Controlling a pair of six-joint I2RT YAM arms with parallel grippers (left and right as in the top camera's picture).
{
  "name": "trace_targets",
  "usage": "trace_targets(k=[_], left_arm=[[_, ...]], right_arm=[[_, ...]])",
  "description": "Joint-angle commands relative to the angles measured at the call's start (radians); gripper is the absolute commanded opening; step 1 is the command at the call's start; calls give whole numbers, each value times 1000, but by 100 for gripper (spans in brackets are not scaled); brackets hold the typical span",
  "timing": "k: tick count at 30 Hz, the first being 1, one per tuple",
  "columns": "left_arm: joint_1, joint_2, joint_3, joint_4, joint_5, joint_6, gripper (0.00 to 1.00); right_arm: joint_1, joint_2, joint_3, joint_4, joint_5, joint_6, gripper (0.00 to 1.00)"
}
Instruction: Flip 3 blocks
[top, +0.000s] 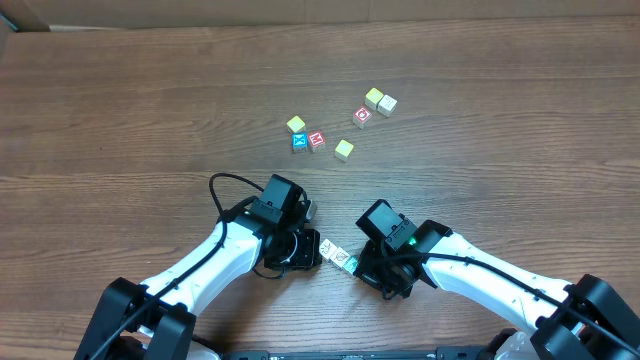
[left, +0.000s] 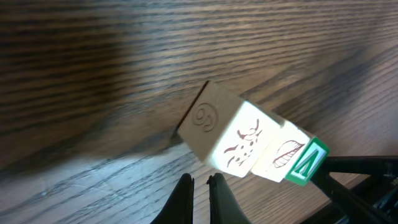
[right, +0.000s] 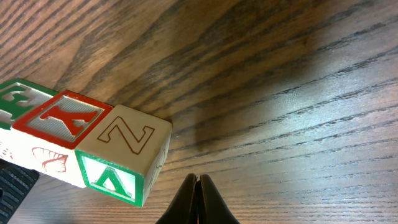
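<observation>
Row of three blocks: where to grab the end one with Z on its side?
Pinch the Z block across its Z face and the opposite face, from above, with the right gripper opened first; the K block abuts one end.

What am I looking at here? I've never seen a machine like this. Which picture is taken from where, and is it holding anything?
This is a robot with two white arms, the left arm and the right arm. Each ends in a two-finger gripper, a simple pinching hand. The wide picture comes from a camera fixed above the wooden table. The two close-ups come from small cameras on the wrists, each looking past that arm's own fingers. A row of three picture-and-letter blocks lies on the table between the two grippers, and both close-ups show it from opposite sides. Seven more small cubes, yellow, red and blue, lie scattered farther back. The left gripper and the right gripper are both shut and hold nothing.
</observation>
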Motion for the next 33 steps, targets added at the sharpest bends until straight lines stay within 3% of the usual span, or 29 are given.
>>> trace_targets(k=[1, 33], left_arm=[[-21, 5, -9, 11, -9, -32, 4], [-29, 5, -9, 26, -45, -76, 4]], right_arm=[[5, 6, -1, 4, 18, 5, 4], [5, 6, -1, 2, 13, 4, 4]])
